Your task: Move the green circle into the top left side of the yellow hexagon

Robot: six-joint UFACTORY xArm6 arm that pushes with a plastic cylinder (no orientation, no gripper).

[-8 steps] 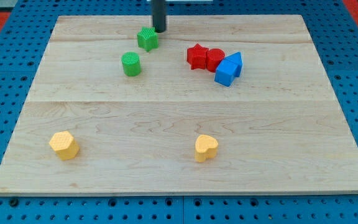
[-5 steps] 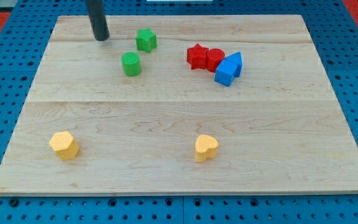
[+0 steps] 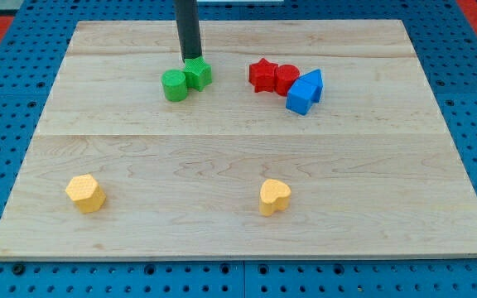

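— So, how did the rod stand?
— It came down straight from the board's top edge, and my tip (image 3: pixel 190 57) touched the top side of the green star-like block (image 3: pixel 197 74). It had no jaws, only the plain rod end.
— And the green circle (image 3: pixel 174 85)?
— It was a short round piece, bright green, touching that green block at its left, in the top-left part of the wooden board (image 3: pixel 238 207). The yellow hexagon (image 3: pixel 84 193) lay well apart, near the bottom-left corner.
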